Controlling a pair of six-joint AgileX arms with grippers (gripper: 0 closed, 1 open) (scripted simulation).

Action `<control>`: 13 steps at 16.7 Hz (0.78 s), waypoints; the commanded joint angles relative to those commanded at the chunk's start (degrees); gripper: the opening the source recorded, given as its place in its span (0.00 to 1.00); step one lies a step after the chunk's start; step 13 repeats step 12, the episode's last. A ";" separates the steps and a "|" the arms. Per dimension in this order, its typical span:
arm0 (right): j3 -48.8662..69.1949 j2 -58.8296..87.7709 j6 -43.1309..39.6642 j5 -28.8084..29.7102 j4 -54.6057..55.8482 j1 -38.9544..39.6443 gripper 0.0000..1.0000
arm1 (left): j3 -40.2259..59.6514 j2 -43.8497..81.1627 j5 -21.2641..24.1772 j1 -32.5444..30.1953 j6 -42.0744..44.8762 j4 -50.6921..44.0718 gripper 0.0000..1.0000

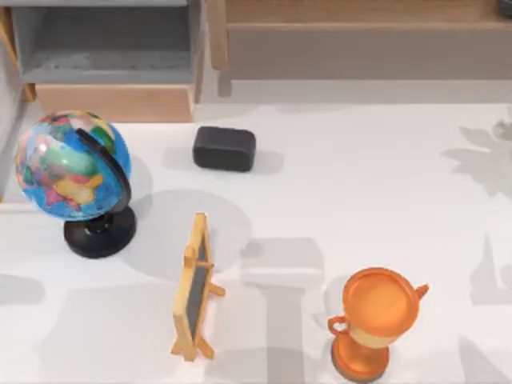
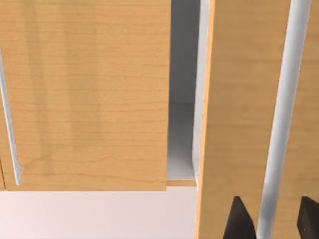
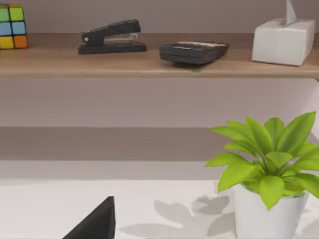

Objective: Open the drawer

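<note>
At the table's back left the drawer (image 1: 116,102) stands pulled out, so its grey inner floor and walls show behind the plain light-wood front panel. In the left wrist view my left gripper (image 2: 273,221) is open. Its dark fingertips (image 2: 239,221) sit on either side of a pale bar handle (image 2: 279,124) on a light-wood panel (image 2: 234,99). There is a small gap on one side of the bar. A grey opening (image 2: 182,134) shows beside that panel. A dark part of my right gripper (image 3: 94,224) hangs over the white table, away from the drawer.
A globe (image 1: 72,168) stands in front of the drawer, with a black block (image 1: 224,148) to its right. A small easel board (image 1: 194,288) and an orange trophy (image 1: 376,320) stand near the front. The long wooden shelf (image 1: 360,48) runs along the back right. A potted plant (image 3: 266,189) stands near the right gripper.
</note>
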 joint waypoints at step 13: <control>0.00 0.00 0.00 0.00 0.00 0.00 1.00 | 0.00 0.00 0.00 0.00 0.00 0.00 1.00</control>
